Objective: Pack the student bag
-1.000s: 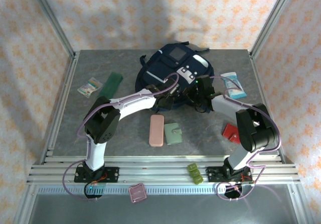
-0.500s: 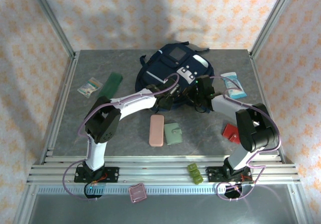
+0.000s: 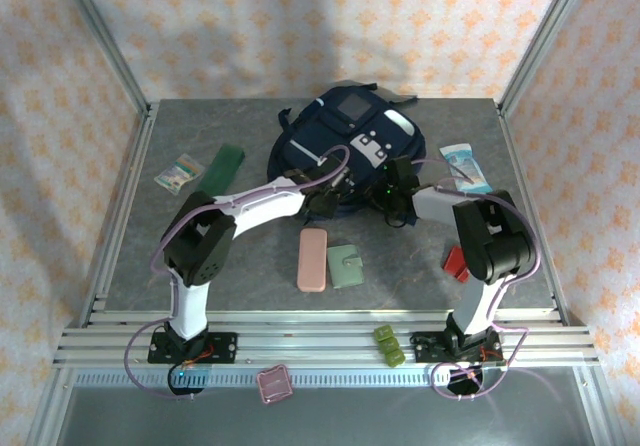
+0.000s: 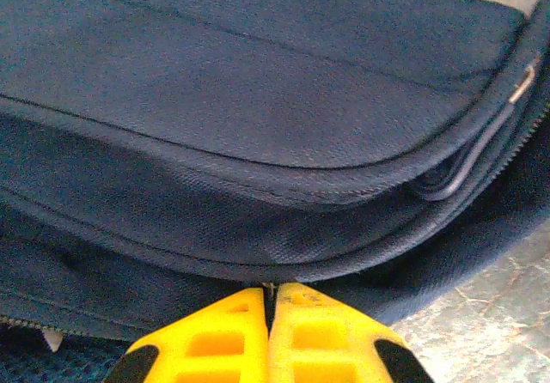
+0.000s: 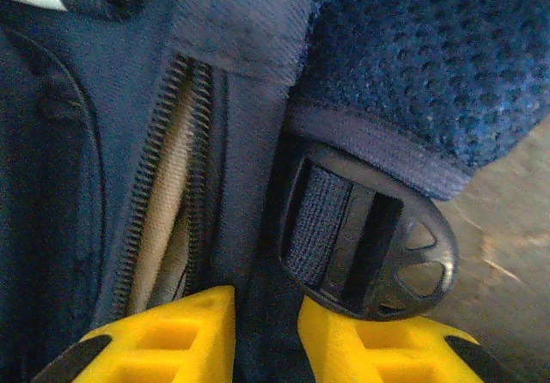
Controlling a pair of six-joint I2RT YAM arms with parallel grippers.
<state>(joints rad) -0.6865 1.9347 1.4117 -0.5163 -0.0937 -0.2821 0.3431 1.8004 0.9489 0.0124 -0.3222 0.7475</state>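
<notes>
Left wrist: L tool (image 4: 269,295) pinches bag (image 4: 258,100).

Bare table (image 3: 250,256) left of pink case (image 3: 312,260) — student bag (image 3: 320,141) blocks the back centre.

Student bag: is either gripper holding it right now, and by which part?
Left gripper is shut at the student bag's seam edge, pinch unclear. Right gripper straddles fabric beside its zipper, grip unconfirmed.

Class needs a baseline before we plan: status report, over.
Left gripper shut at student bag seam. Right gripper astride bag fabric beside zipper, grip unclear. Strap buckle close by.
</notes>
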